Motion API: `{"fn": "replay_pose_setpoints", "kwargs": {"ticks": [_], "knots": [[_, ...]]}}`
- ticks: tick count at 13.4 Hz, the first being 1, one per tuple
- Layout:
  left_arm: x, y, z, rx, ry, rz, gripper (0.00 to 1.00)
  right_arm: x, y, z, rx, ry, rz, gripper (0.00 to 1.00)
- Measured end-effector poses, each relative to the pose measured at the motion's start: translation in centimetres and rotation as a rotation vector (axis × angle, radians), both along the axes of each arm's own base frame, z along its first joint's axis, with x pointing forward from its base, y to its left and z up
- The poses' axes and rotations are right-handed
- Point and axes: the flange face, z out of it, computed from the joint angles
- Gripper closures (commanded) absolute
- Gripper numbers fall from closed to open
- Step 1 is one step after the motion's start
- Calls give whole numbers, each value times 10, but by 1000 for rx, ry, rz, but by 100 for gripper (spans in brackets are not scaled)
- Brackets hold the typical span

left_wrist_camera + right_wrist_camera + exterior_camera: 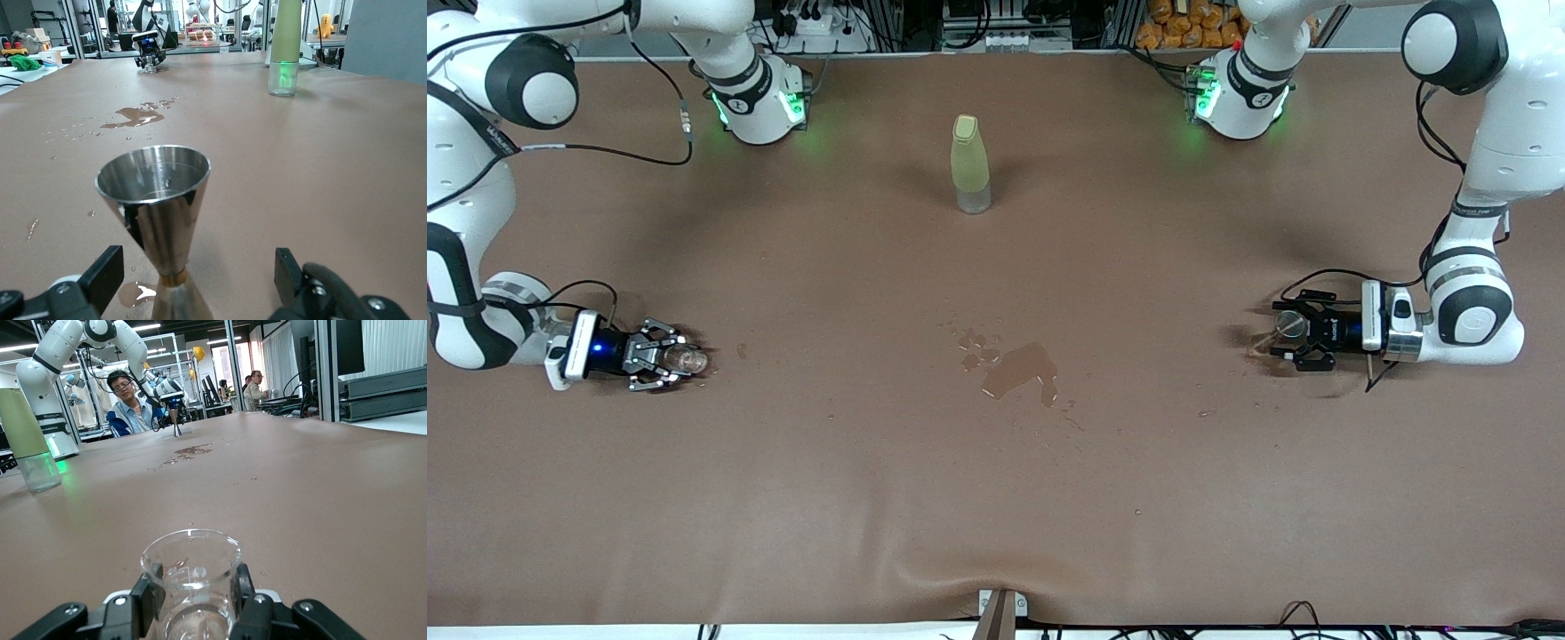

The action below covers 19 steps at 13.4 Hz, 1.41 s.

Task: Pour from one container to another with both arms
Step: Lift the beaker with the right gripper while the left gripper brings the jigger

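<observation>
The right gripper pinches an empty glass on the table. The left gripper, spread, flanks a steel jigger. A puddle lies between them, nearer the front camera than a yellow bottle.

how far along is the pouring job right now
Already spilled: a puddle mid-table. In hand: the right pincer grips a glass cup on the table; the left pincer sits open around a metal jigger by its arm's end. Left: neither is lifted, and the bottle stands untouched.
</observation>
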Motion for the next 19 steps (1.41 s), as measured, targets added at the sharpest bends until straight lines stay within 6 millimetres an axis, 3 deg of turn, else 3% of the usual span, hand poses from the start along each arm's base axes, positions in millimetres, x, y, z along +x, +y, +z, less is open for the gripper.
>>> {"fn": "replay_pose_setpoints", "kwargs": {"ticks": [2,5,8,10,12,17,19], "knots": [[0,2,0,0,0,3,8,7,11,9,41,-19,29,100],[-2,9,0,2,17,22,21,27,44,23,72,-56,73,100],[-5,13,1,-7,76,49,36,59,80,63,31,-60,113,100],[-5,13,2,-10,85,53,39,75,109,84,46,-66,114,100],[-4,12,2,-13,86,55,43,88,148,86,71,-91,96,100],[-1,9,4,-23,82,65,56,107,271,83,134,-127,47,100],[0,7,4,-27,79,68,75,107,312,82,169,-122,24,100]]}}
